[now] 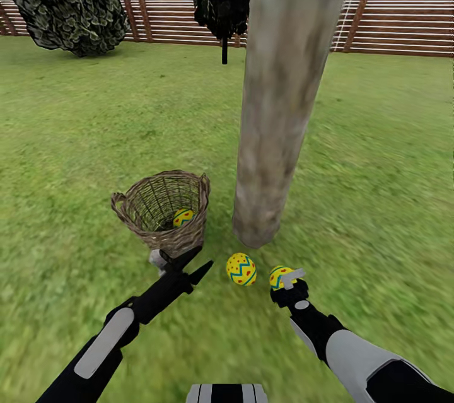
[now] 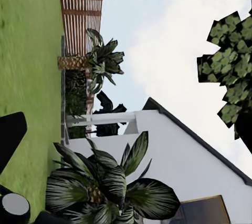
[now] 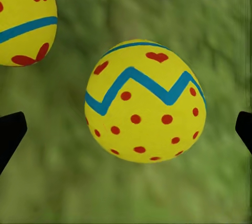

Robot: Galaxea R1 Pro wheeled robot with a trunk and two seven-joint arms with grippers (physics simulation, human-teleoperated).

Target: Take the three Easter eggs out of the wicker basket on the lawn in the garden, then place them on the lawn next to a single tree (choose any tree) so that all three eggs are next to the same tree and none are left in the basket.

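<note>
**What Things Are Made Of**

The small round brown basket of woven twigs (image 1: 165,212) looks rough and bumpy, and you can see through its weave. The yellow egg with blue zigzag bands and red dots (image 3: 145,100) is smooth and painted, not very shiny. The short green grass of the lawn (image 1: 378,157) looks soft and patchy. The thick pale grey-brown tree trunk (image 1: 280,94) has dull, blotchy bark. The brown fence of long wooden slats (image 1: 403,12) looks matt. The black right end effector (image 1: 289,282) looks like hard plastic, smooth and dull.
</note>
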